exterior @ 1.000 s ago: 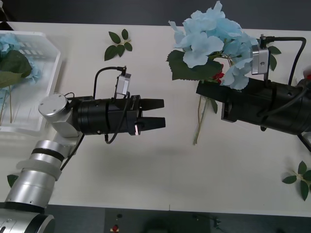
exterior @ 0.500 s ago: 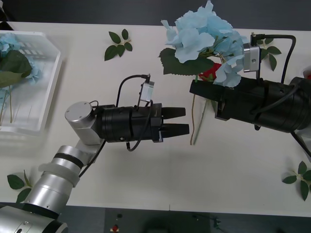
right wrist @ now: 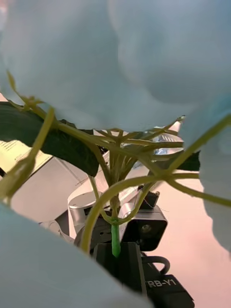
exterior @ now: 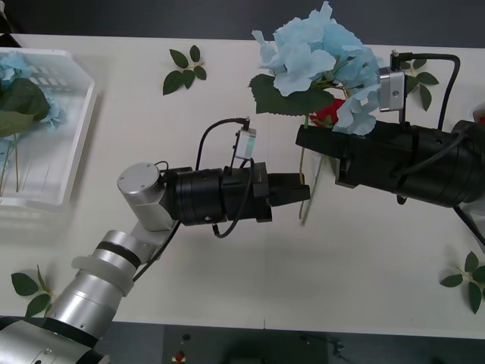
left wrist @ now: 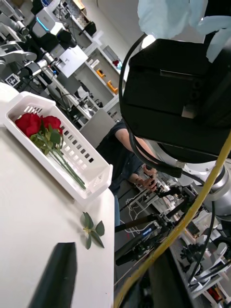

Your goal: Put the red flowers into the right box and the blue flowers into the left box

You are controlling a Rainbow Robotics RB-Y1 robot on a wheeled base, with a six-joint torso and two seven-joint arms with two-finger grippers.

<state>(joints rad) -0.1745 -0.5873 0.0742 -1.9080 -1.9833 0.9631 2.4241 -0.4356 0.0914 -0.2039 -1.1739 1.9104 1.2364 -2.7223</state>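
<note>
Two hands meet over the middle of the table [exterior: 250, 250], and the risk lies in the handover between them. The right hand [exterior: 307, 139] holds a blue flower [exterior: 318, 53] up off the table, its jaws clamped low under the bloom, with the long stem [exterior: 303, 193] hanging down and a bit of red [exterior: 327, 114] showing just under the petals. The left hand [exterior: 303, 189] reaches in from the side with its fingers at the stem; in the left wrist view the yellowish stem [left wrist: 192, 211] runs between the two dark fingers [left wrist: 55, 274], which stand apart there, so I judge the grip not yet made.

Several things could go wrong. A thin, springy stem may slide out sideways if the left fingers close off-centre. Should the right hand let go before the left one grips firmly, the top-heavy bloom would likely tip and drop onto the table. Pulling while both hold could bend the stem or tear petals.

Farther off, the left box [exterior: 72, 144] at the table's left edge already holds blue flowers [exterior: 30, 102]. Red flowers [left wrist: 33, 125] lie in the right box [left wrist: 91, 173].
</note>
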